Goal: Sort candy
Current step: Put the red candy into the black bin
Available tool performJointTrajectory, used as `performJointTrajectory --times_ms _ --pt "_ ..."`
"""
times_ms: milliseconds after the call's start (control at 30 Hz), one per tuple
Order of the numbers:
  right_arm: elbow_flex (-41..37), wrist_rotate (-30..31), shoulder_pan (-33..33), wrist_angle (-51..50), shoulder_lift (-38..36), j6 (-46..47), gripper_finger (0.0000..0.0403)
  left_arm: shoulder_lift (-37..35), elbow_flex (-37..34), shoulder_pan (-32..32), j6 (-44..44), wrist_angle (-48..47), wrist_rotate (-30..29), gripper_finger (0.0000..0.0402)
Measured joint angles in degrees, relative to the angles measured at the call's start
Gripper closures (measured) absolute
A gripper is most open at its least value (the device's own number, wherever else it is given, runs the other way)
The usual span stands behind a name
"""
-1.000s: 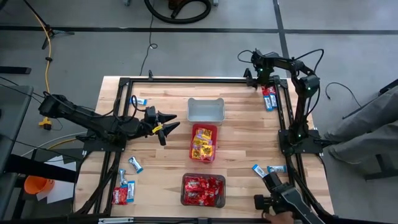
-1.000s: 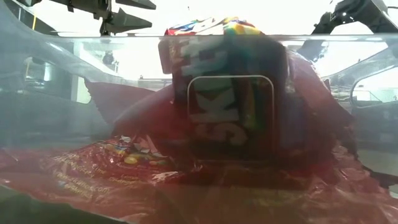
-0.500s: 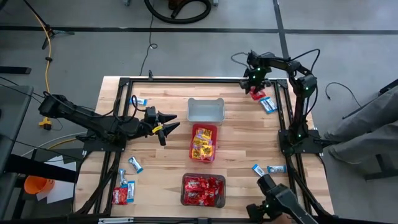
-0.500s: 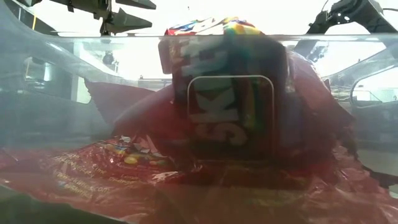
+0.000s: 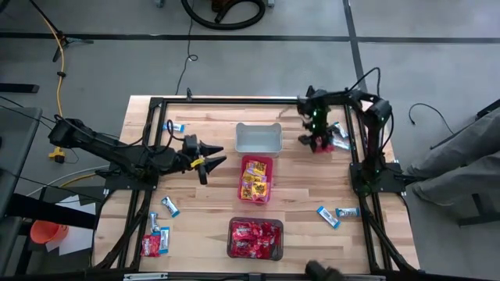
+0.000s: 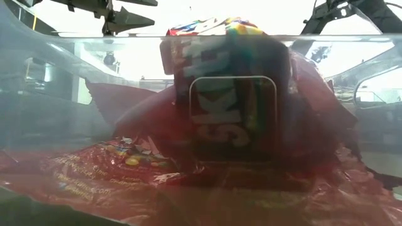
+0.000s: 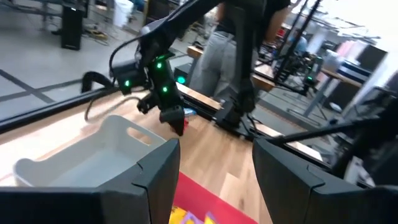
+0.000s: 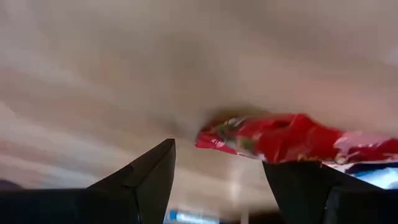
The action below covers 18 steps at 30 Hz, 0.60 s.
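My right gripper (image 5: pixel 316 140) is open and low over the table, right of the grey bin (image 5: pixel 258 137). A red candy packet (image 8: pixel 292 137) lies just ahead of its fingers and shows as a red patch at the gripper (image 5: pixel 320 145). A blue-and-white packet (image 5: pixel 341 144) lies beside it. My left gripper (image 5: pixel 209 161) hovers open, left of the pink bin (image 5: pixel 256 178), touching nothing. The pink bin holds yellow packets, and the dark bin (image 5: pixel 255 238) holds red ones. My right gripper comes at the red packet from above, slanting toward the table's near edge. In the right wrist view one fingertip (image 8: pixel 298 186) covers the packet's near edge (image 8: pixel 280 155). The fingers stand wide apart, and I cannot tell whether they touch it.
Loose packets lie near the left edge (image 5: pixel 173 126), (image 5: pixel 169 206), (image 5: pixel 155 240) and near the right edge (image 5: pixel 328 217), (image 5: pixel 347 211). A person's leg (image 5: pixel 469 152) shows beyond the table's right side. The low view is filled by the dark bin's red packets (image 6: pixel 226 113).
My right gripper has swept from the table's far right corner toward the left and then toward the near edge, ending right of the grey bin. The red packet has travelled with it from the far right corner. My left gripper has kept still.
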Motion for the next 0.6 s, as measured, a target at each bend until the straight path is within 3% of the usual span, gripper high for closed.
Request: performJointTrajectory --times_ms 200,433,533,600 --pt "-8.01 0.85 8.86 1.84 -4.66 4.72 0.0165 0.0 0.02 -0.02 0.0 -0.02 2.49 0.0214" --pt "-17.5 5.81 15.85 11.02 -16.09 20.01 0.0173 0.0 0.02 0.0 0.0 -0.02 3.51 0.0214" --pt "-20.31 8.79 17.75 13.49 -19.95 26.37 0.0209 0.0 0.02 0.0 0.0 -0.02 5.7 0.0214" --pt "-21.35 9.89 18.79 14.72 -21.79 29.1 0.0256 0.0 0.0 0.0 0.0 -0.02 6.86 0.0214"
